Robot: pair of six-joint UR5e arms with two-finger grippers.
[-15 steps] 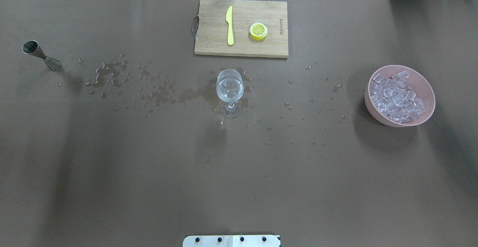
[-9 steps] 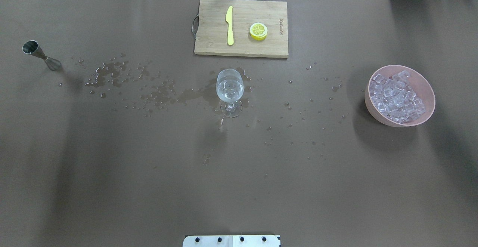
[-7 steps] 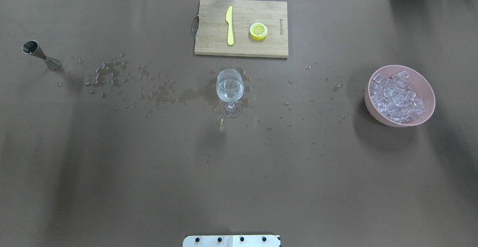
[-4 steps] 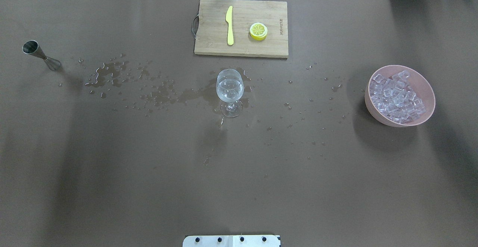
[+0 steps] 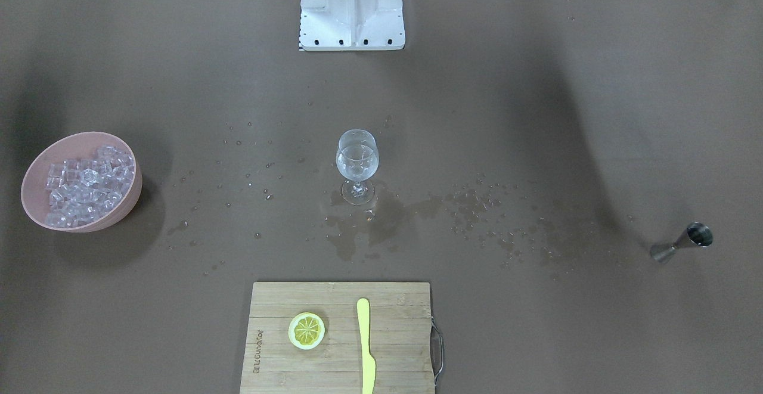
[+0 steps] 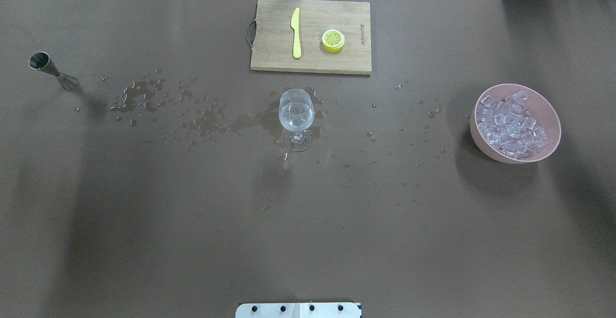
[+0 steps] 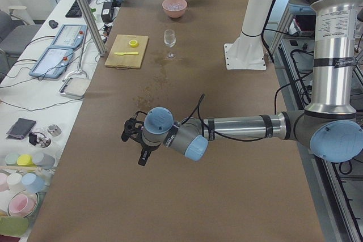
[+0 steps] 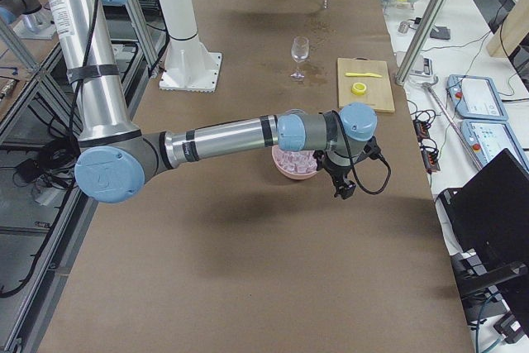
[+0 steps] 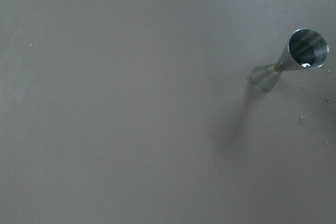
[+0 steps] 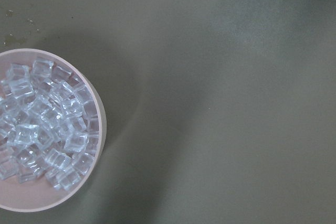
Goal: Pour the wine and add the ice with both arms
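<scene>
nothing on the bench (image 6: 308,241) has moved since the earlier overhead frames; every item lies where it did, and only the soft shadows at the left differ slightly.

at the far left a steel jigger (image 6: 53,71) stands upright. the left arm (image 7: 238,127) reaches out low over that end, and its wrist view looks straight down on the jigger's open mouth. the left fingers (image 7: 143,157) show only in the side view, and they are open.

right of the jigger, spilled drops (image 6: 144,92) and wet patches trail across to a stemmed glass (image 6: 295,137) at the middle. the wine (image 6: 296,116), clear and shallow, sits in its bowl.

behind the glass is a wooden board (image 6: 274,24) with a yellow knife (image 6: 296,31) and, to the knife's right, a lemon slice (image 6: 333,40).

more droplets scatter rightward to a pink bowl (image 6: 547,108) that holds the ice (image 6: 512,125), heaped toward its left wall. the right arm (image 8: 223,134) stretches to just beside that bowl; the right fingers (image 8: 343,189) point down, wide open.
</scene>
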